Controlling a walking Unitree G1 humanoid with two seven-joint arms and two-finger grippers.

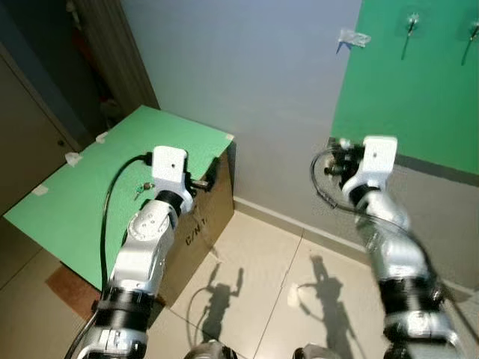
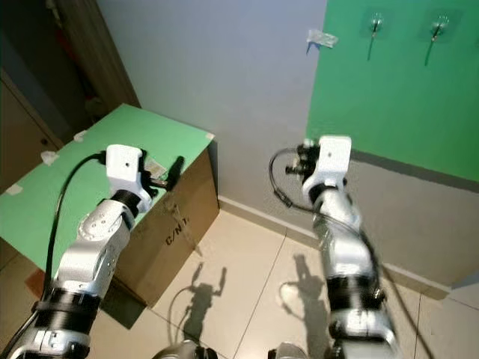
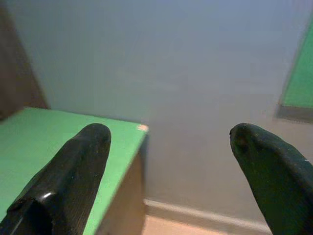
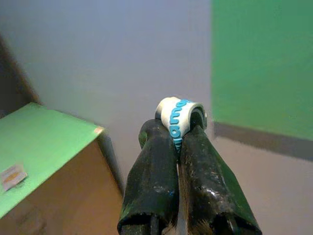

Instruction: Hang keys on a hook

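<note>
My right gripper [image 4: 177,133] is shut on a white loop with blue lettering [image 4: 177,115], which sticks out past its fingertips; the keys themselves cannot be made out. That arm [image 1: 378,158] is raised in front of the grey wall, left of and below the green panel [image 1: 419,90]. Two metal hooks [image 1: 412,22] [image 1: 473,30] sit high on the panel, and a crumpled strip of clear tape [image 1: 352,37] is at its left edge. My left gripper [image 3: 169,134] is open and holds nothing, hovering over the right end of the green-topped box [image 1: 97,187].
The cardboard box [image 2: 172,224] with the green top stands against the wall at left, with a small pale tag [image 4: 12,176] on it. A dark doorway and cabinet [image 1: 30,127] lie further left. Tiled floor [image 1: 269,284] spreads below both arms.
</note>
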